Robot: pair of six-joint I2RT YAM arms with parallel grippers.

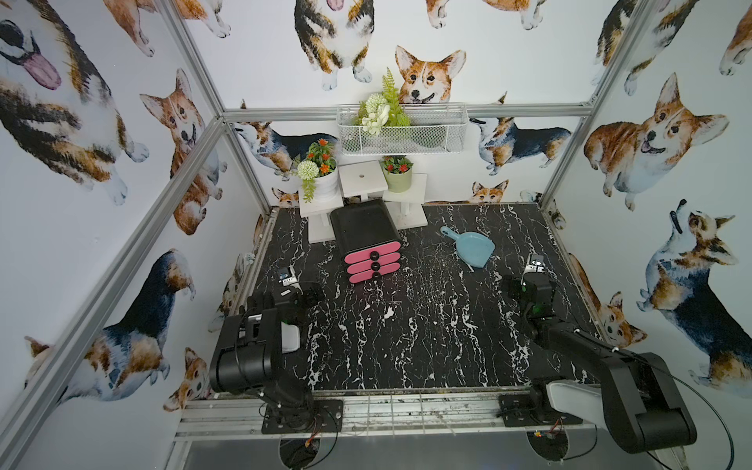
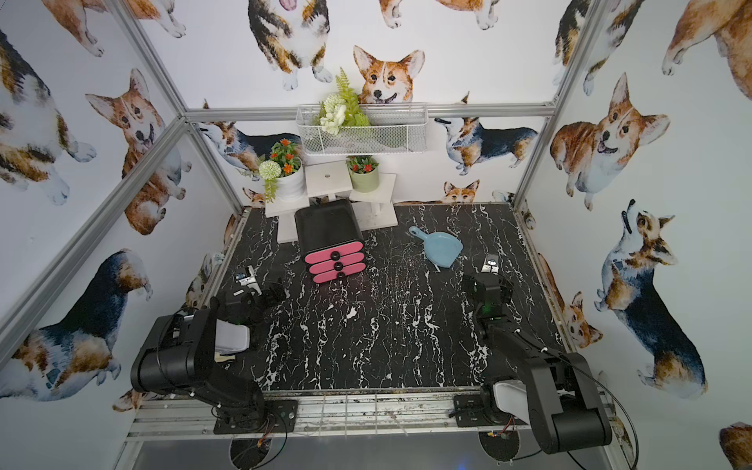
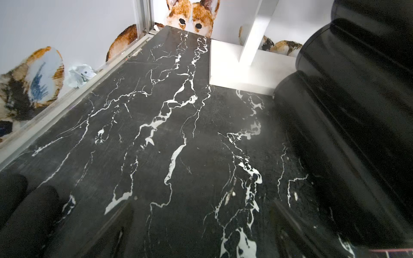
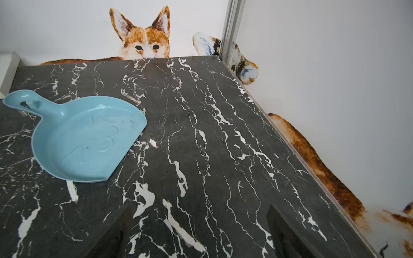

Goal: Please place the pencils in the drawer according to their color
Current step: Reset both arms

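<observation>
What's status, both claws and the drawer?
Left claw, right claw open, empty. Drawer shut, no pencils visible. Blue dustpan apart, not blocking.

The table (image 3: 156,134), black marble with white veins, fills most of the view. The left gripper (image 3: 201,214) hangs low over it. Its two dark, blurred fingers (image 3: 107,241) are spread wide, with only bare marble between them. Beside one finger rises the glossy black rounded side of the drawer (image 3: 357,111), with a sliver of pink at its front edge. Past it is a white stand (image 3: 234,67), its flat base on the table and its post upright. A metal rail (image 3: 67,100) edges the table under the corgi-print wall (image 3: 67,22), and a crumpled pale wad (image 3: 80,74) lies against that wall.
</observation>
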